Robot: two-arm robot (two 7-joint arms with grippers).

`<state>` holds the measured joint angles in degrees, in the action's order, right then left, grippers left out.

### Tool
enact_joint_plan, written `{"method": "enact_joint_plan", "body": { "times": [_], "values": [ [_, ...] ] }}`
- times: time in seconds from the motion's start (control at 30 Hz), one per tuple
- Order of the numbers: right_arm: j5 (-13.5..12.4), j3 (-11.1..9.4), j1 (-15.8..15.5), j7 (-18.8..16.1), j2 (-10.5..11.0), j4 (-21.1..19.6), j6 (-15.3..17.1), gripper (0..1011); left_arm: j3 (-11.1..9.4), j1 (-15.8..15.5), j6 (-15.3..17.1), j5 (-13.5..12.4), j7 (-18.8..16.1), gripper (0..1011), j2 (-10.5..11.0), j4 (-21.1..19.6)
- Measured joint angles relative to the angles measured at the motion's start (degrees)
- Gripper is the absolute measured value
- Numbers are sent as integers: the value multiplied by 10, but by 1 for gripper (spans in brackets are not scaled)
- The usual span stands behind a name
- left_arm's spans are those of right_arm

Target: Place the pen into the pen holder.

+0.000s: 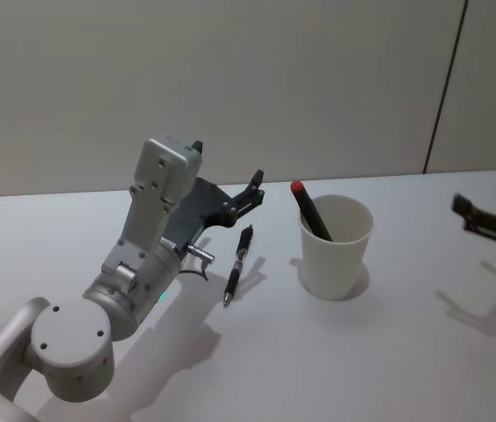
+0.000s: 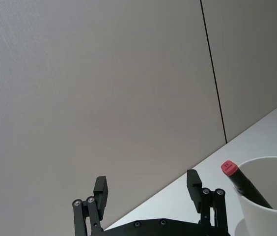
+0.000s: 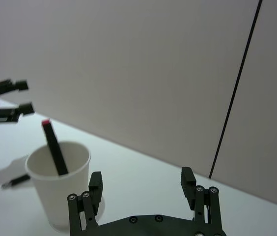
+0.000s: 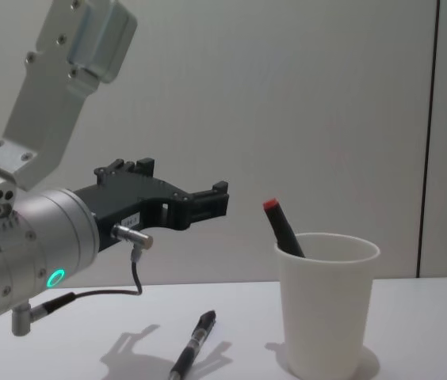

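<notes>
Pen [image 1: 237,264] lies flat on the white desk [image 1: 389,352], not yet in the cup [image 1: 331,264]. It is dark and slim. Its long axis runs almost straight away from the robot, with the pointed tip toward the robot and the far end leaning slightly toward the cup. The cup stands upright just to the pen's right, apart from it, and already holds a red-capped marker [image 1: 311,211] leaning against its rim.

The left hand [image 1: 227,163] hangs in the air above the desk, up and a little to the left of the pen's far end. Its two fingers are spread wide and hold nothing. It points forward over the desk rather than down at the pen, so a grasp would likely need the hand tipped down and lowered, with the fingers closing across the pen's narrow width.

The right hand [image 1: 490,189] is moving at the desk's far right, beyond the cup, also spread and empty. The left hand is much nearer the pen, so it looks the better one for the pickup.
</notes>
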<state>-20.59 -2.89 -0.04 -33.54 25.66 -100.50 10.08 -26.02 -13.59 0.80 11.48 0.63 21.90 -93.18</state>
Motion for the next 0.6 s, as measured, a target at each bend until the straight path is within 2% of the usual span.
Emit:
{"method": "enact_joint_plan", "body": {
  "times": [0.13,0.27,0.6],
  "values": [
    [-1,-17,-24,-39,27,-5,12,1001,0,0,0,0,0,1001,0,0],
    [-2,-27,-38,-61,44,-9,18,1002,0,0,0,0,0,1000,0,0],
    [-3,-43,-61,-96,69,-14,29,1002,1,4,9,-5,2,1001,5,-6]
  ]
}}
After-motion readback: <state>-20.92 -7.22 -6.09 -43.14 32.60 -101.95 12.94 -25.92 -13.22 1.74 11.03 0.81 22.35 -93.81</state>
